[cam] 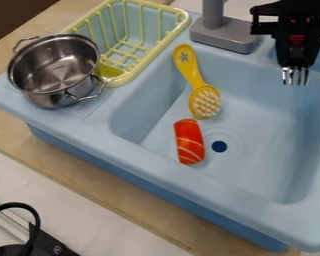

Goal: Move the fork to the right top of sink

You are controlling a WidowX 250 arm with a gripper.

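A metal fork [295, 76] is gripped between the jaws of a black gripper [297, 62], its tines pointed downward and exposed just beneath them, above the blue toy sink [246, 202] at the camera view's upper right.

Here's the pale wooden table [109, 190], spreading out lower than the tool [297, 64] and well off to its side, and the light-blue sink unit [156, 172] sits right on it, beneath the tool.
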